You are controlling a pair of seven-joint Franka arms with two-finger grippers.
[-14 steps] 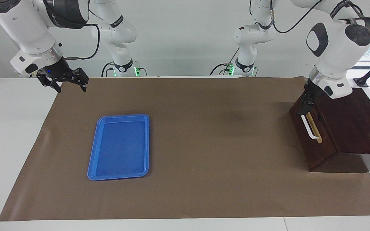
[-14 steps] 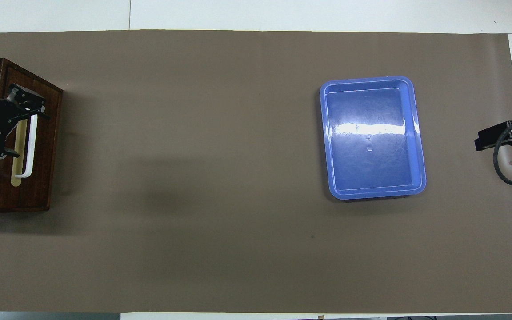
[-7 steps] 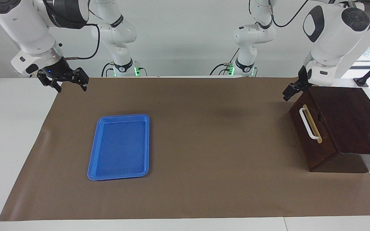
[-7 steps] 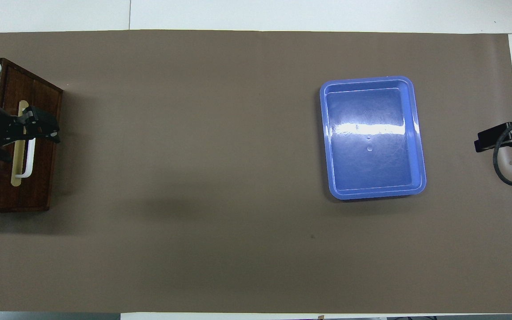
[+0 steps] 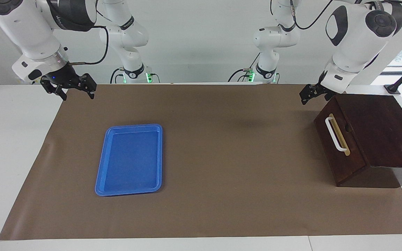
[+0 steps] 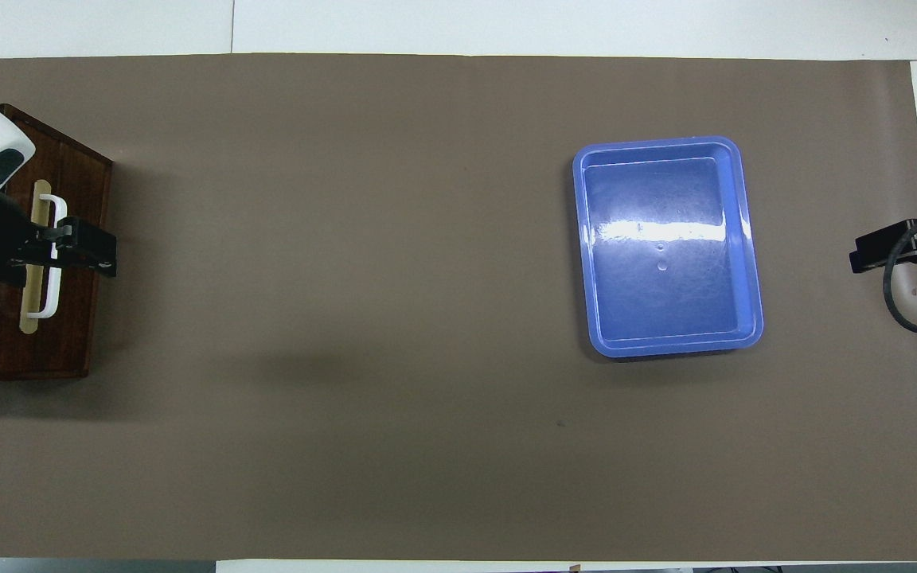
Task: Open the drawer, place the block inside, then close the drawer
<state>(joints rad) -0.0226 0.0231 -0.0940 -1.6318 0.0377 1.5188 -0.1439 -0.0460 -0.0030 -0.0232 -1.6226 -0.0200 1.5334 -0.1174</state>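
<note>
The drawer (image 5: 339, 153) is shut in its dark wooden box (image 5: 379, 132) at the left arm's end of the table. Its white bar handle (image 5: 336, 136) is free. It also shows in the overhead view (image 6: 68, 326). My left gripper (image 5: 312, 94) is open and empty. It hangs in the air above the drawer's front, apart from the handle. In the overhead view the left gripper (image 6: 88, 253) covers part of the handle (image 6: 51, 294). My right gripper (image 5: 71, 89) is open and empty and waits over the mat's edge at the right arm's end. The block is out of view.
An empty flat blue tray (image 5: 129, 160) lies on the brown mat (image 5: 229, 167) toward the right arm's end; it also shows in the overhead view (image 6: 665, 239). White table (image 5: 9, 146) borders the mat.
My left gripper has left the drawer's handle, risen, and drawn back toward the robots. The drawer stays shut. The right arm has not moved.
</note>
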